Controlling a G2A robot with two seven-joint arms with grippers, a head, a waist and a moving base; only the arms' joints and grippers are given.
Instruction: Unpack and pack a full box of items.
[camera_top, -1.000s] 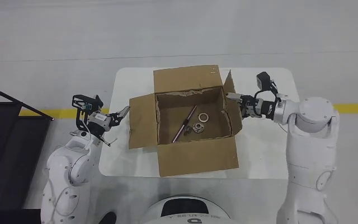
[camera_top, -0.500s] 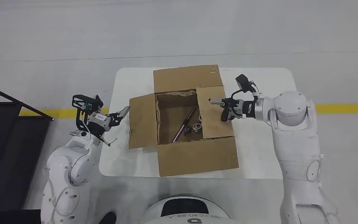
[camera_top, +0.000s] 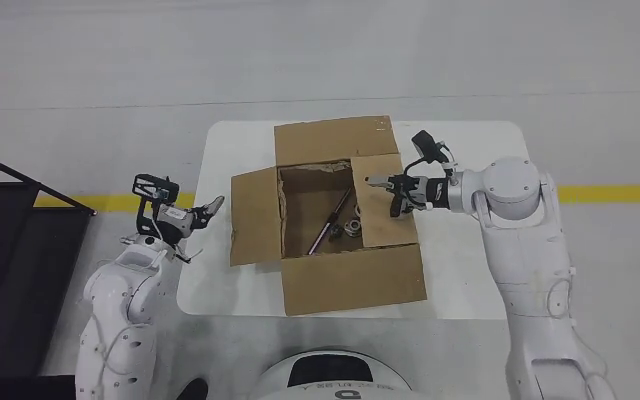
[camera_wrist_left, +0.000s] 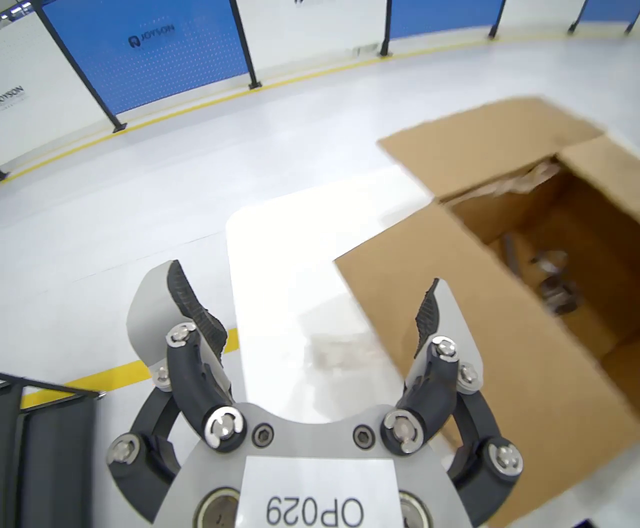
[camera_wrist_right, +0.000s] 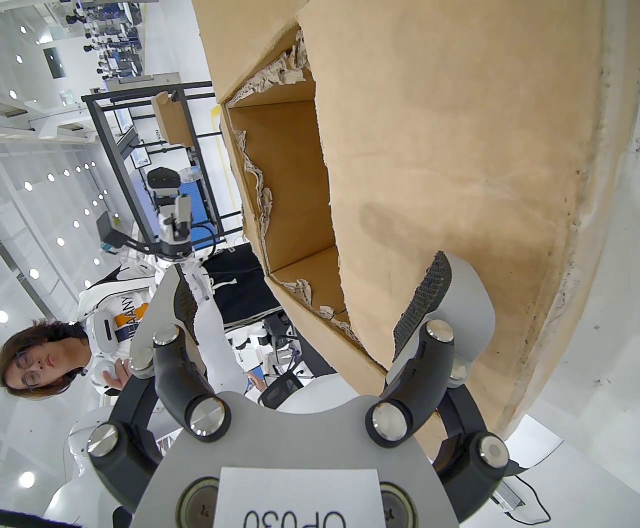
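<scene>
Folded inward since a second ago, the flap (camera_top: 385, 230) of the box (camera_top: 350, 280) now lies just under my right claw (camera_top: 385, 193), spread wide; light, bendy cardboard, so I'd pinch its free edge, while my left claw (camera_top: 208, 209) waits beside the box, equally wide.

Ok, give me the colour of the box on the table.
Plain brown cardboard, unpatterned; the box shows best in the top view.

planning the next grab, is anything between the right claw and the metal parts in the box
Yes. The right flap lies folded over the opening, directly under the right claw, and covers that side of the interior. The rod and a fitting show just past its free edge, uncovered from above.
</scene>
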